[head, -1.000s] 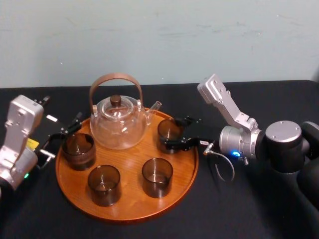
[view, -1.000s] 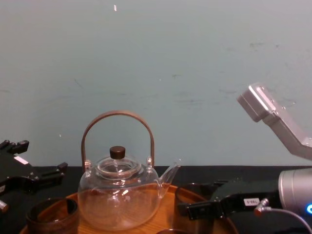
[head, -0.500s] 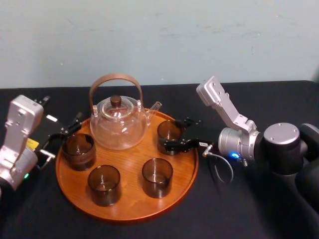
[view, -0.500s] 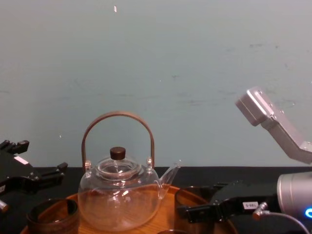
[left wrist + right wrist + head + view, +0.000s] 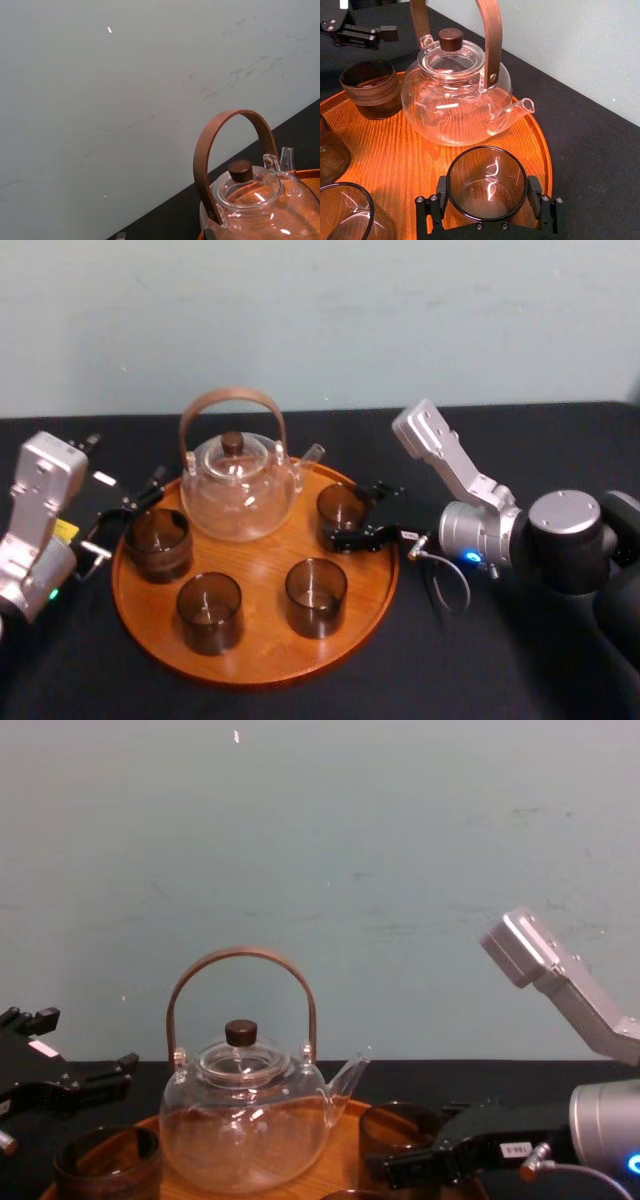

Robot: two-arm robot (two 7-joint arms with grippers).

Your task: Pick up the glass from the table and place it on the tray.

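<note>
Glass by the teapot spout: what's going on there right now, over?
Right gripper open around glass, glass standing on tray. Left gripper open, parked at tray's left edge. Teapot spout close by, not touching.

Right end effector (image 5: 346, 510) fingers apart, left end effector (image 5: 128, 516) likewise

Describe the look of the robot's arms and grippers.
Both arms have boxy silver wrist housings and black grippers. The left gripper carries white and yellow labels; its arm shows a green light. The right gripper has a white label, a looped grey cable and a blue light.
</note>
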